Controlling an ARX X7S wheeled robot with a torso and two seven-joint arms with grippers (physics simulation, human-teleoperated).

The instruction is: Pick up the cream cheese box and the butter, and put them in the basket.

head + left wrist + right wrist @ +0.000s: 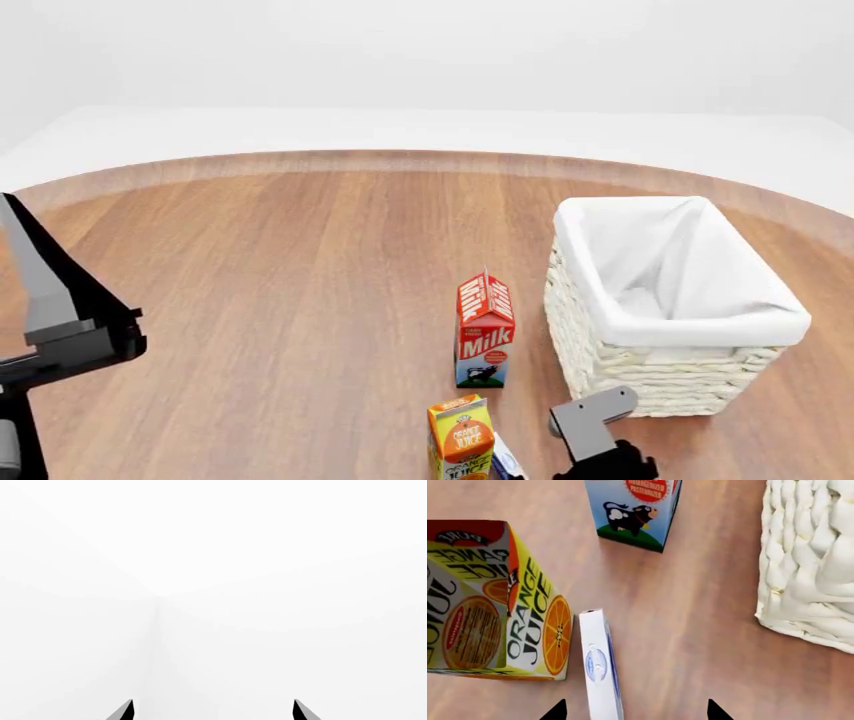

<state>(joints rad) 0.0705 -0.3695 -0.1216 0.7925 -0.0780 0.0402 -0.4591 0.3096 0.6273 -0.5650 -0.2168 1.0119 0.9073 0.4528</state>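
From the head camera I see the round wooden table (267,290), its far edge curving across the scene with white floor beyond; the whole left and middle of the top is bare wood, plenty of room for me to swing an arm. The basket (667,370) stands at the right side, upright, its white lining open to the top, with a strip of table between it and the right rim. Just left of it, apart by a narrow lane of wood, stands the milk carton (485,330), and nearer to me the orange juice carton (461,438), upright.

My right gripper (635,711) hangs low over the lane between juice and basket; only its two dark tips show in the wrist view, set wide apart and holding nothing. The cream cheese box (599,665) lies on its thin edge just beside the juice carton, one end reaching in between my right fingertips, nearer the one on the juice side. I cannot find the butter in any view.

My left gripper (213,711) looks at blank white, its tips spread wide and empty.
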